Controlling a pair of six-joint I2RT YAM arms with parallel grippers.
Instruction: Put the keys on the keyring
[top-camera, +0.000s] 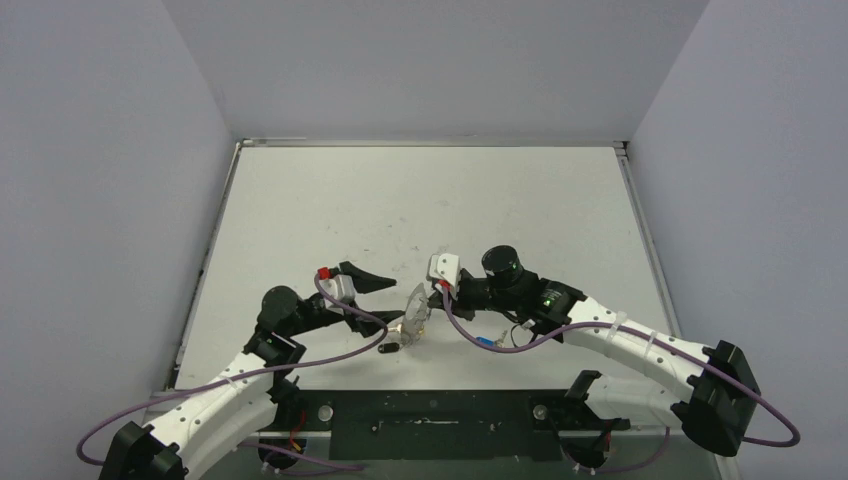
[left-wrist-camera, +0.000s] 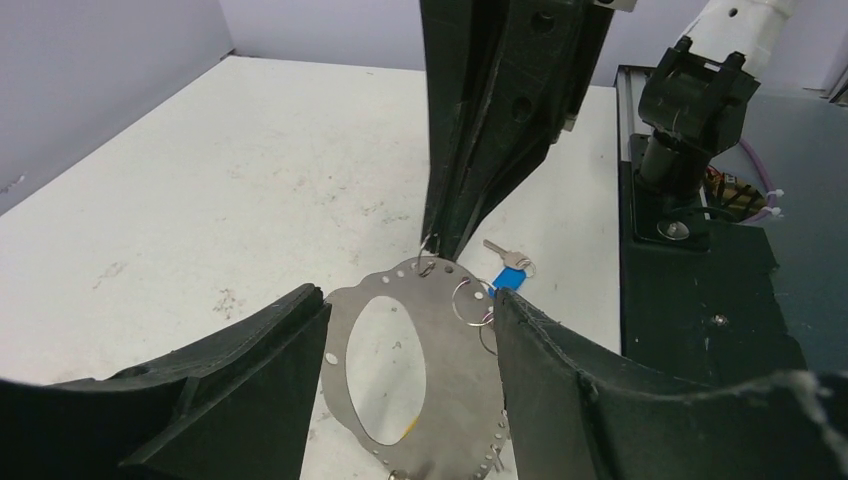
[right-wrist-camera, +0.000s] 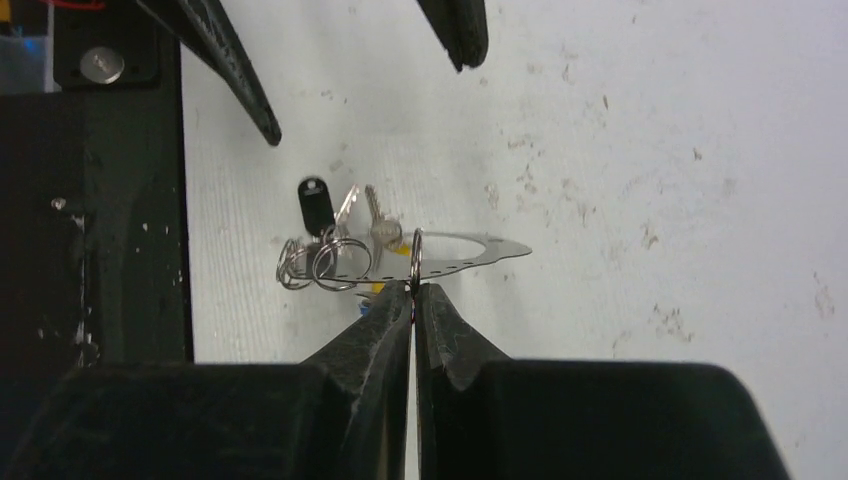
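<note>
The keyring shows as a flat silvery plate with an oval opening and small holes round its rim. It hangs tilted well above the table. My right gripper is shut on a small split ring threaded through the plate's rim. My left gripper is open, its fingers pointing at the plate without touching it. More split rings hang at the plate's other end, by a black-headed key and silver keys. A blue-tagged key lies on the table to the right of the plate.
The black mounting bar runs along the table's near edge, with the right arm's base on it. Purple cables loop beside both arms. Grey walls close the table on three sides.
</note>
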